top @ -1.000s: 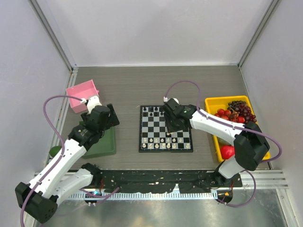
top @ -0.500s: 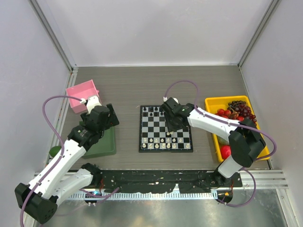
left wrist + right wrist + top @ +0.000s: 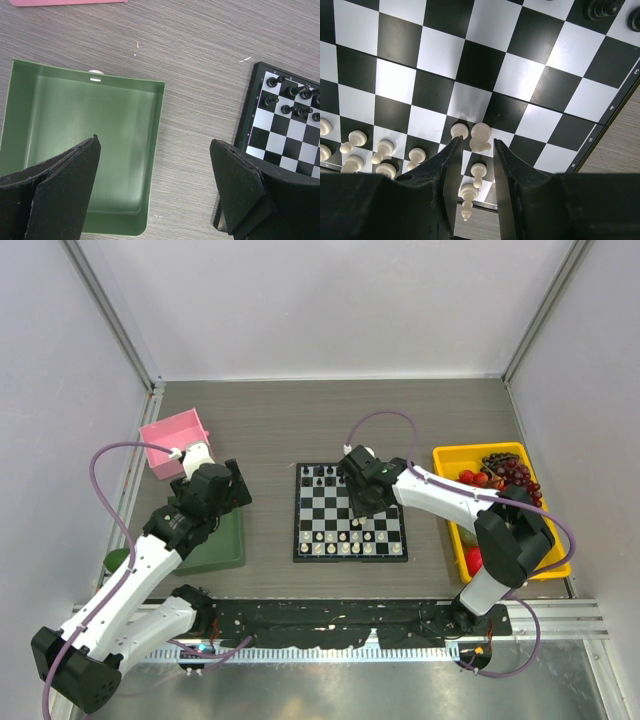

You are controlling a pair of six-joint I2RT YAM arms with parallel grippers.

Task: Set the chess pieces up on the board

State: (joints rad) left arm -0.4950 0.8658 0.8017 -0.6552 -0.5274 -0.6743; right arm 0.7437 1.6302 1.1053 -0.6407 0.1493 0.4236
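Right wrist view: my right hand points down at the board, fingers set close on either side of one cream piece. Whether they pinch it or merely flank it, I cannot tell.
Why there: I judge this piece is off its home square, since it stands ahead of the cream pieces ranked along the board's edge. The hand brackets it to lift or seat it.
Neighbour: a second cream piece stands just beside the left finger, which I'd call a knock risk.
Left hand: released, fingers wide, nothing between them. It hangs over the corner of the green tray and the bare tabletop, beside the board, I reckon to leave the other arm room.
Left wrist view only: no pieces in the part of the tray I can see, and black pieces clustered at the board's corner.
Top external only: the board lies midway between the arms, with the yellow tray of fruit to the right and the pink box far left. Pieces are too small to count.
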